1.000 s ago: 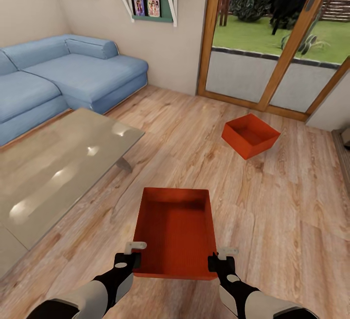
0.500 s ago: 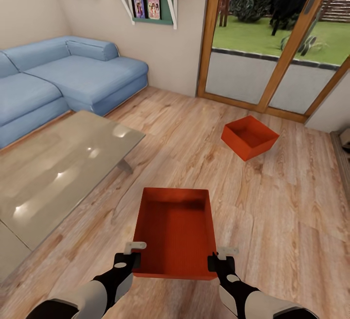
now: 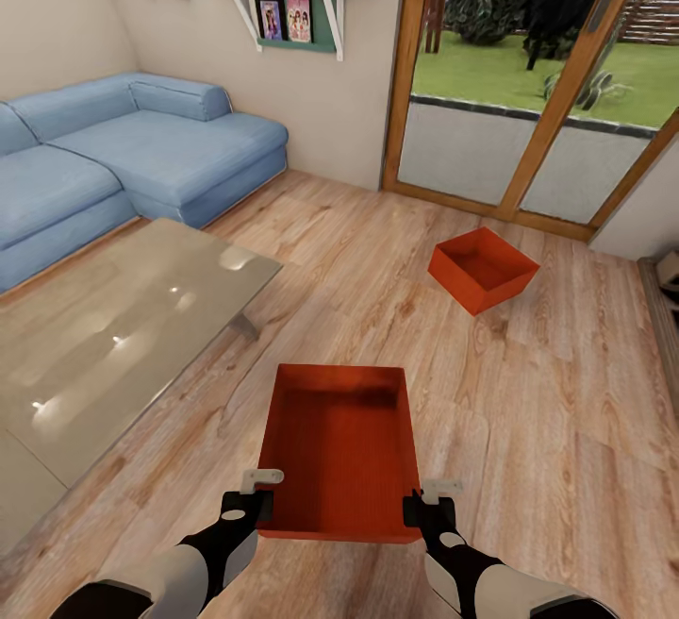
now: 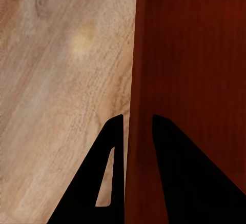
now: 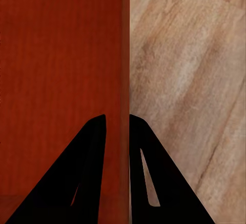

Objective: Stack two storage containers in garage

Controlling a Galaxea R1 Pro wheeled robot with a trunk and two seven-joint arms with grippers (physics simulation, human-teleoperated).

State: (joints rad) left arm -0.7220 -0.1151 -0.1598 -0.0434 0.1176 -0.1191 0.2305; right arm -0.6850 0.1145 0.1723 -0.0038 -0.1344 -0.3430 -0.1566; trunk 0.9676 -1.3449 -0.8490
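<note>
Two end effectors, left (image 3: 256, 498) and right (image 3: 426, 504), each pinch a side wall of the near bin (image 3: 339, 449) we carry over the plank floor (image 3: 528, 430). If either thin grip slips, it tips (the second bin (image 3: 483, 268) sits near the doors (image 3: 528, 81)).

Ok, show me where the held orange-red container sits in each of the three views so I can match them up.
Head view: held container low in the middle, its near corners clamped by the left gripper and the right gripper.
Left wrist view: its side wall runs up between the jaws, inside at one side.
Right wrist view: its other side wall stands between the jaws.
Shared landmark: light wood plank floor beside the container.
</note>
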